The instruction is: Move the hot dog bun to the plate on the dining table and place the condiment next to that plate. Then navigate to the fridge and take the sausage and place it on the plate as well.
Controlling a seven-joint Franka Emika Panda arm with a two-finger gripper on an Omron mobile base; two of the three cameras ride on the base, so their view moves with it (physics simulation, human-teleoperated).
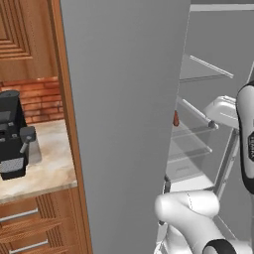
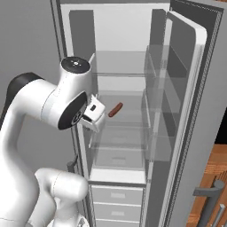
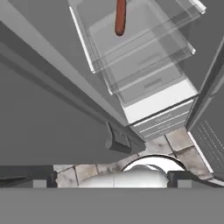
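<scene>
Grey steel is surrounding the scene: the fridge (image 2: 133, 111) is standing with its right door swung wide, pale glass shelves (image 2: 119, 122) stacked inside and drawers (image 2: 117, 201) showing below. The sausage (image 2: 115, 110) is lying on a middle shelf, tilted, toward the far side. The gripper (image 3: 111, 177) is hovering at the fridge's left front edge, nearer than the sausage and well apart from it, jaws spread wide and carrying nothing. In the hand view the sausage (image 3: 120, 17) is sitting beyond the fingertips (image 3: 177, 178), across the shelf edges. Left of the fridge, a black coffee machine (image 1: 12, 134) is resting on a marbled counter (image 1: 49, 171) with wooden drawers, against a brick wall (image 1: 42, 99). Stone floor tiles (image 3: 175, 144) are showing under the fridge. No readable writing.
</scene>
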